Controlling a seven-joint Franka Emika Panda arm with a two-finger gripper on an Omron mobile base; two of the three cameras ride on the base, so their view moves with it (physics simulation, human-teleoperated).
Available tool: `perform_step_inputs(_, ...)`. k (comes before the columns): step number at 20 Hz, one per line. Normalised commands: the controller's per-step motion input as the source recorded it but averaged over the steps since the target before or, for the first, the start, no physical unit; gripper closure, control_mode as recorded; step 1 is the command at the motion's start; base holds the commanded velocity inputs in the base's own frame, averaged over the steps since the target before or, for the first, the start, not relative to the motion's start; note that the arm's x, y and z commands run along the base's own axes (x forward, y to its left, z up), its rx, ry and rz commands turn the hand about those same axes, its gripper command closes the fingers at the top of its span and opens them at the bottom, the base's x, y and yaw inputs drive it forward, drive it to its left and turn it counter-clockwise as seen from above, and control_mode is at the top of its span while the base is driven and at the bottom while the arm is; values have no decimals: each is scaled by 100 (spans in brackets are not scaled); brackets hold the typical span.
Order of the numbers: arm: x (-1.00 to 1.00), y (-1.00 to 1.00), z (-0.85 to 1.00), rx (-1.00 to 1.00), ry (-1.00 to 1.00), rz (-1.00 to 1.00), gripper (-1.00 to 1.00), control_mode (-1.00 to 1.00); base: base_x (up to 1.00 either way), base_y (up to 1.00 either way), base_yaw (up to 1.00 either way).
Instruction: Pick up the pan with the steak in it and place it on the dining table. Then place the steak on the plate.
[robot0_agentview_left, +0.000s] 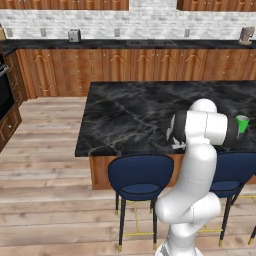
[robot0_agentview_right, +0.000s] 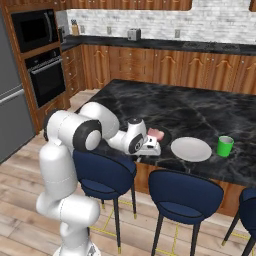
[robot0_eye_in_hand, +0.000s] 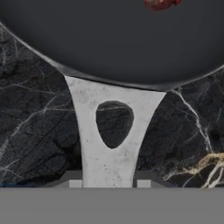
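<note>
The black pan (robot0_eye_in_hand: 113, 39) rests on the dark marble dining table (robot0_agentview_right: 200, 110), near its front edge. The pinkish-red steak (robot0_agentview_right: 155, 133) lies inside it and peeks in at the top of the hand view (robot0_eye_in_hand: 161, 3). The pan's pale grey handle (robot0_eye_in_hand: 109, 162), with an oval hole in it, runs back between my fingertips. My gripper (robot0_eye_in_hand: 109, 183) sits low over the table edge (robot0_agentview_right: 151, 148), its jaws tight against both sides of the handle. A white plate (robot0_agentview_right: 191, 149) lies just right of the pan.
A green cup (robot0_agentview_right: 225, 146) stands right of the plate, also seen past my arm (robot0_agentview_left: 242, 123). Blue stools (robot0_agentview_right: 102, 175) (robot0_agentview_right: 185, 192) line the table's near side. Wall counters and an oven (robot0_agentview_right: 47, 75) stand beyond.
</note>
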Motion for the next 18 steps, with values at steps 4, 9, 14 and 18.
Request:
perform_step_inputs(4, 7, 0, 12, 2, 0, 0, -100, -100, 0, 0, 0)
perform_step_inputs(9, 7, -2, 30, 4, -1, -3, -100, -100, 0, 0, 0)
perform_step_inputs(14, -13, -12, 52, 9, -13, 0, -100, -100, 0, 0, 0)
perform_step_inputs(18, 5, -1, 81, 9, -8, -2, -100, -100, 0, 0, 0)
